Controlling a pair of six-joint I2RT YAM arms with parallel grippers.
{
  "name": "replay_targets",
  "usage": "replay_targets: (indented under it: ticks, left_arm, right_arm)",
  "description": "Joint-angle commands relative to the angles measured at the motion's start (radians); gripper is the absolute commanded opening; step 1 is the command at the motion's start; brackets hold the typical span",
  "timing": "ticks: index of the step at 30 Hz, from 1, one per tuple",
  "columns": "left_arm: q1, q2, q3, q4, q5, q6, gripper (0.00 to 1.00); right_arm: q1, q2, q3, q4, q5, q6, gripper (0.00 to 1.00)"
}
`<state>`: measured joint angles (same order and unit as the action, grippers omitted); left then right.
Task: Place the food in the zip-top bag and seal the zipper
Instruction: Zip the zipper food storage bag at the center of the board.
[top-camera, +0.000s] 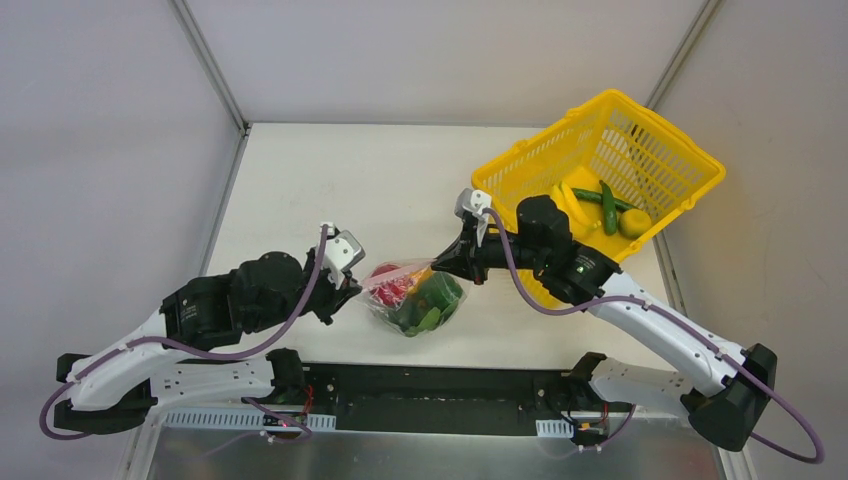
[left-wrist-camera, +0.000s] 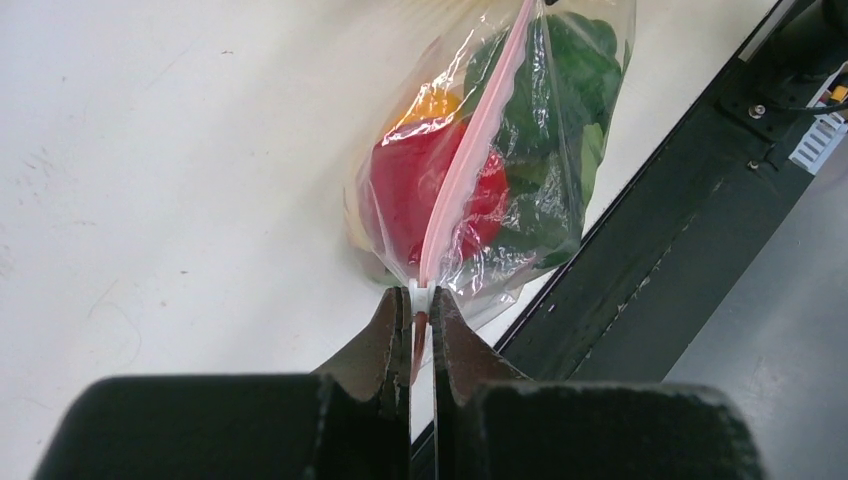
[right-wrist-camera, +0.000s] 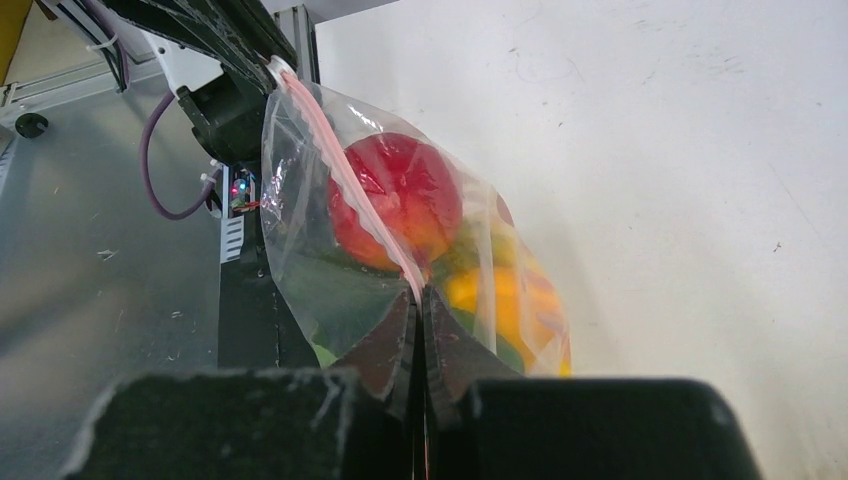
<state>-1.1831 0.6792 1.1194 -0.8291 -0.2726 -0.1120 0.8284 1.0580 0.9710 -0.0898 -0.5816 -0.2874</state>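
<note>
The clear zip-top bag (top-camera: 415, 300) hangs between my two grippers near the table's front edge, holding a red tomato (left-wrist-camera: 420, 195), a green bell pepper (top-camera: 432, 298) and an orange pepper (right-wrist-camera: 505, 300). The pink zipper strip (left-wrist-camera: 470, 160) runs taut along its top edge. My left gripper (left-wrist-camera: 421, 300) is shut on the zipper's left end, at the white slider. My right gripper (right-wrist-camera: 420, 295) is shut on the zipper's right end. In the top view the left gripper (top-camera: 352, 285) and right gripper (top-camera: 438, 265) sit at either side of the bag.
A yellow mesh basket (top-camera: 640, 150) lies tipped at the back right, with a yellow banana bunch (top-camera: 578, 205), slim green pods (top-camera: 608, 205) and another yellow-green item (top-camera: 634, 222) inside. The black base rail (top-camera: 430, 385) runs just in front of the bag.
</note>
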Motion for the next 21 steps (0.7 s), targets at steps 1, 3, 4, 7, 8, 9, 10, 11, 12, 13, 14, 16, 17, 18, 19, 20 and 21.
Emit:
replay_targets:
  ticks: [1, 3, 4, 7, 8, 9, 10, 11, 12, 13, 14, 16, 17, 18, 19, 20, 21]
  left_arm:
    - [0.006, -0.018, 0.020, -0.114, -0.031, 0.031, 0.00]
    - [0.006, -0.023, 0.020, -0.126, -0.037, 0.030, 0.00]
    - [0.006, -0.025, 0.021, -0.130, -0.040, 0.031, 0.00]
    - [0.006, -0.033, 0.020, -0.147, -0.043, 0.030, 0.00]
    - [0.006, -0.034, 0.022, -0.158, -0.052, 0.030, 0.00]
    - [0.006, -0.036, 0.023, -0.165, -0.060, 0.030, 0.08]
    - [0.006, -0.040, 0.021, -0.164, -0.067, 0.029, 0.12]
    - [0.005, -0.045, 0.016, -0.153, -0.067, 0.027, 0.16]
    - [0.006, -0.049, 0.007, -0.130, -0.061, 0.023, 0.24]
    - [0.006, -0.055, 0.000, -0.106, -0.055, 0.018, 0.38]
    - [0.006, -0.057, -0.009, -0.085, -0.055, 0.012, 0.55]
    - [0.006, -0.063, -0.023, -0.042, -0.077, -0.010, 0.78]
    - [0.006, -0.066, -0.029, -0.022, -0.086, -0.016, 0.85]
    - [0.005, -0.069, -0.031, -0.003, -0.094, -0.021, 0.90]
    - [0.005, -0.074, -0.035, 0.013, -0.101, -0.026, 0.95]
    - [0.006, -0.079, -0.037, 0.027, -0.105, -0.027, 0.98]
    - [0.006, -0.083, -0.036, 0.037, -0.109, -0.028, 0.99]
  right_arm:
    - [-0.018, -0.044, -0.004, 0.085, 0.037, 0.019, 0.00]
    - [-0.019, -0.044, -0.005, 0.085, 0.038, 0.023, 0.00]
    - [-0.019, -0.043, -0.005, 0.085, 0.037, 0.025, 0.00]
    - [-0.021, -0.048, -0.009, 0.086, 0.039, 0.026, 0.00]
    - [-0.021, -0.049, -0.009, 0.085, 0.042, 0.027, 0.00]
    - [-0.021, -0.050, -0.011, 0.086, 0.042, 0.028, 0.00]
    - [-0.021, -0.051, -0.013, 0.085, 0.040, 0.030, 0.00]
    - [-0.020, -0.052, -0.014, 0.098, 0.036, 0.032, 0.00]
    - [-0.020, -0.051, -0.016, 0.110, 0.030, 0.034, 0.00]
    - [-0.021, -0.050, -0.019, 0.116, 0.024, 0.040, 0.00]
    - [-0.022, -0.048, -0.022, 0.122, 0.019, 0.045, 0.00]
    - [-0.021, -0.040, -0.024, 0.126, 0.006, 0.058, 0.00]
    - [-0.022, -0.031, -0.023, 0.128, 0.007, 0.065, 0.00]
    - [-0.021, -0.022, -0.021, 0.131, 0.012, 0.074, 0.00]
    - [-0.021, -0.012, -0.017, 0.131, 0.023, 0.082, 0.00]
    - [-0.020, 0.001, -0.007, 0.130, 0.039, 0.090, 0.00]
    - [-0.021, 0.016, 0.006, 0.127, 0.056, 0.097, 0.00]
